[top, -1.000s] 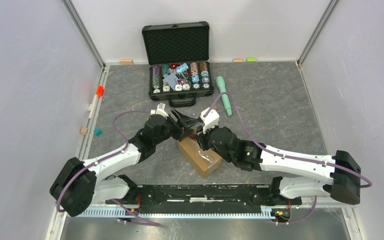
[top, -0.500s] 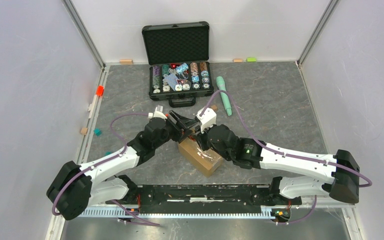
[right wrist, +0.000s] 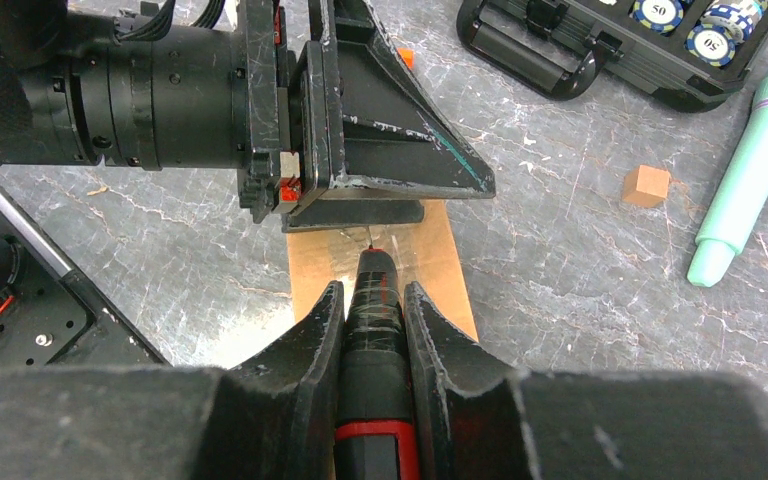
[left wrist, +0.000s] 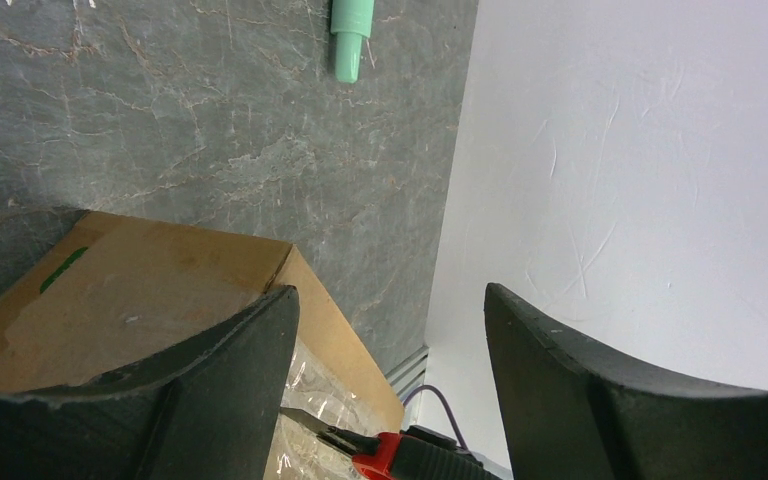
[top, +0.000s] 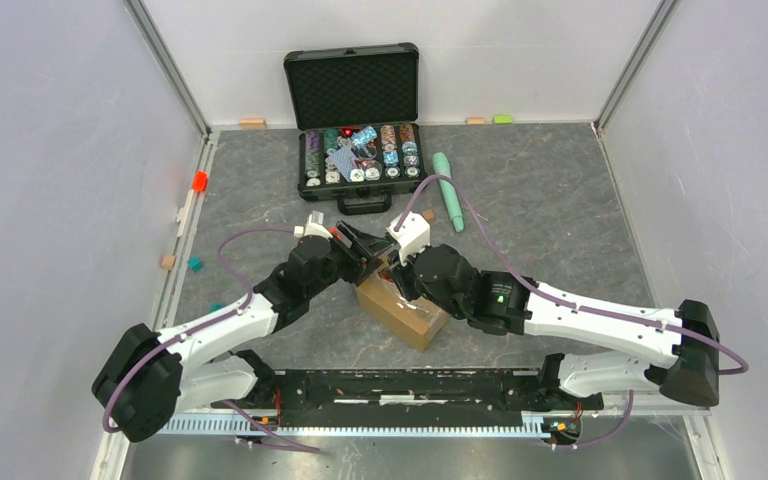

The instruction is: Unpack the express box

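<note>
The express box (top: 412,322) is a brown carton with glossy tape, lying at the table's middle near the arm bases. My left gripper (top: 365,248) is open at the box's far end. In the left wrist view one of its fingers (left wrist: 210,380) lies over the box top (left wrist: 160,270) and the other hangs in free air, with the cutter showing between the two. My right gripper (right wrist: 373,295) is shut on a black and red cutter (right wrist: 372,340). The cutter's tip touches the taped top of the box (right wrist: 440,265), just below the left gripper (right wrist: 390,170). The blade also shows in the left wrist view (left wrist: 400,462).
An open black case of poker chips (top: 360,150) stands at the back centre, its handle (right wrist: 530,50) facing the box. A mint green marker (top: 449,190) lies to its right. A small wooden cube (right wrist: 646,186) sits near the box. Small coloured blocks (top: 199,181) line the left edge.
Both grippers have barely moved. The right gripper still holds the cutter; the box has barely moved.
</note>
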You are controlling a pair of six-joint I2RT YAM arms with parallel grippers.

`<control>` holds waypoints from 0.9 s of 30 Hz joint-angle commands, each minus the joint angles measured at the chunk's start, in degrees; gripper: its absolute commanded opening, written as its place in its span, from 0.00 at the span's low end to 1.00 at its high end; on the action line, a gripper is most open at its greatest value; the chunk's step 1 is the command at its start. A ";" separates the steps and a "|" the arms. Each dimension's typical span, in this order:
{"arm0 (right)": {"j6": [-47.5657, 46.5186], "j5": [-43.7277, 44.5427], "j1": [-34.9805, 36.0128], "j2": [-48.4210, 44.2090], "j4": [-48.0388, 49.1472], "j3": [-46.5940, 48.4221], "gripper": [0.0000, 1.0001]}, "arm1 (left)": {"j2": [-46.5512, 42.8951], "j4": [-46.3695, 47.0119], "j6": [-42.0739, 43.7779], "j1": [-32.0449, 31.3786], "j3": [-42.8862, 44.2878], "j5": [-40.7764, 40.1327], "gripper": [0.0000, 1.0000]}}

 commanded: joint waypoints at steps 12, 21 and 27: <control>-0.14 -7.25 0.74 -1.17 -6.31 -2.88 0.00 | 3.12 -18.36 7.49 0.46 -1.51 -4.87 0.77; 1.49 -6.74 0.75 -3.57 -8.43 -5.22 0.00 | 3.70 -19.62 8.81 0.44 0.19 -5.42 0.77; 2.69 -3.72 0.75 -4.82 -3.99 -7.35 0.00 | 3.28 -22.55 15.46 1.73 8.16 -3.82 0.78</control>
